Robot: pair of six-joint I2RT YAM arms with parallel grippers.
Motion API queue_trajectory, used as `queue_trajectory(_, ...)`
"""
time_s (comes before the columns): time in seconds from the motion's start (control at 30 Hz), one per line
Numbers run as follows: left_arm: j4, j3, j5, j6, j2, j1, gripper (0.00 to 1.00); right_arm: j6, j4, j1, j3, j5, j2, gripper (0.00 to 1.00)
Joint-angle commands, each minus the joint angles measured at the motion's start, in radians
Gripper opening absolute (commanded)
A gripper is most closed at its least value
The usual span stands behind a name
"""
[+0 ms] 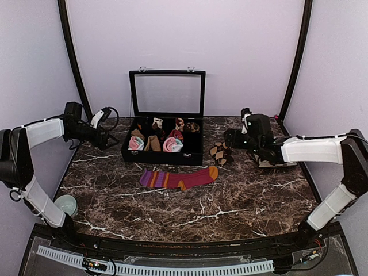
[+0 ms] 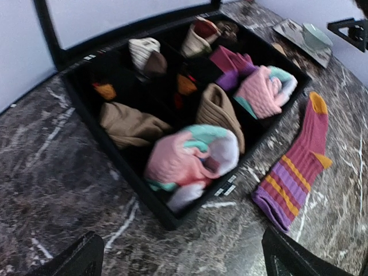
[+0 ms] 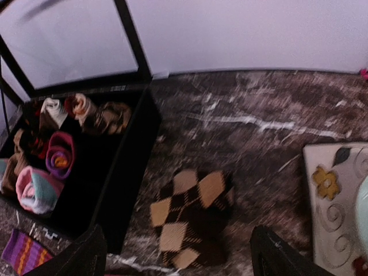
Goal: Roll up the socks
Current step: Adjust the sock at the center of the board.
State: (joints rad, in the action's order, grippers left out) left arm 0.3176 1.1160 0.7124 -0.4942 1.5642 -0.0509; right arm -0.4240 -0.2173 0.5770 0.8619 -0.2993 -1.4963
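Approach step appears to be in hand; nothing is being rolled yet. The magenta striped sock [image 1: 179,178] is lying flat on the worktop [image 1: 241,201] before the sock box [image 1: 161,157], and the diamond-pattern sock [image 3: 192,215] is lying beside the box's right end. The left end effector [image 2: 181,256] and right end effector [image 3: 178,256] are hanging spread wide, gripping nothing. The next move is probably calling for a descent onto a sock end

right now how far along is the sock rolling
Done: nothing yet on the loose socks, though the box already holds rolls. In hand: nothing. The left fingers and right fingers are open and empty. Left: the magenta striped sock lies flat in front of the box, and the brown diamond sock lies unrolled beside it.
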Motion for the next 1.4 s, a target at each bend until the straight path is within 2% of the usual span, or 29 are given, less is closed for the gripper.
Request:
queue_trajectory(0.0, 0.252, 0.038, 0.036, -0.173, 0.030, 0.092, 0.99, -0.128, 0.171, 0.119, 0.122, -0.012, -0.156, 0.84)
queue_trajectory(0.1, 0.256, 0.040, -0.013, -0.184, 0.048, 0.160, 0.99, -0.191, 0.208, 0.150, 0.148, 0.015, -0.216, 0.79)
queue_trajectory(0.3, 0.247, 0.061, -0.047, -0.210, 0.108, 0.280, 0.99, -0.274, 0.194, 0.156, 0.083, 0.094, -0.224, 0.73)
queue_trajectory(0.43, 0.235, 0.087, -0.073, -0.209, 0.176, 0.351, 0.99, -0.291, 0.185, 0.156, 0.072, 0.161, -0.250, 0.64)
queue_trajectory(0.73, 0.039, -0.034, -0.178, -0.172, 0.159, 0.428, 0.97, -0.338, 0.151, 0.157, 0.029, 0.221, -0.290, 0.56)
queue_trajectory(0.93, -0.021, -0.032, -0.253, -0.154, 0.184, 0.452, 0.93, -0.344, 0.116, 0.155, 0.037, 0.256, -0.331, 0.47)
queue_trajectory(1.37, -0.143, -0.103, -0.391, -0.178, 0.199, 0.553, 0.92, -0.318, 0.098, 0.144, 0.043, 0.309, -0.300, 0.13)
